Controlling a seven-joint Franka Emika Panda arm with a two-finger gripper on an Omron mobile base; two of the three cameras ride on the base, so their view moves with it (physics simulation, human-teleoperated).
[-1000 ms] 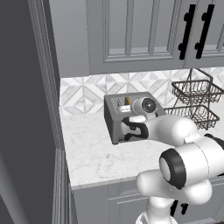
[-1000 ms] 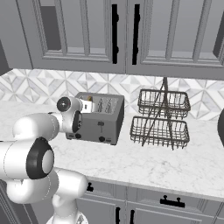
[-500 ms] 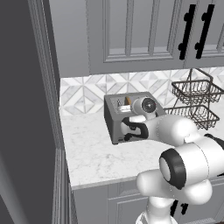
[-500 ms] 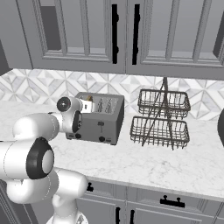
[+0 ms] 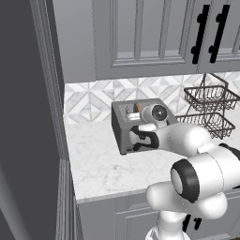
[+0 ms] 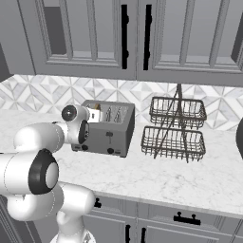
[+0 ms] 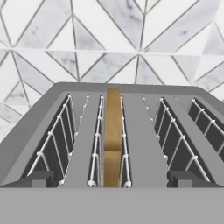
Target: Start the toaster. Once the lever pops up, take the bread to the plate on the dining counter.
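The grey toaster [image 5: 125, 131] [image 6: 114, 130] stands on the marble worktop against the patterned backsplash. The golden-brown bread [image 7: 113, 131] stands upright in the second slot from the left, and its top edge pokes out [image 5: 137, 107] [image 6: 95, 106]. My gripper [image 7: 112, 180] [image 5: 133, 114] [image 6: 97, 115] hovers open at the toaster's near top edge, one fingertip [image 7: 40, 178] on each side of the bread's slot, touching nothing. One black lever [image 6: 109, 135] shows on the front face; the arm hides the other. The plate and the dining counter are out of view.
A two-tier black wire basket [image 5: 208, 110] [image 6: 176, 127] stands right of the toaster. Grey upper cabinets with black handles [image 6: 125, 35] hang above. A tall grey panel [image 5: 47, 93] bounds the worktop [image 6: 156, 173] on the left. Something dark [image 6: 239, 137] sits at the far right edge.
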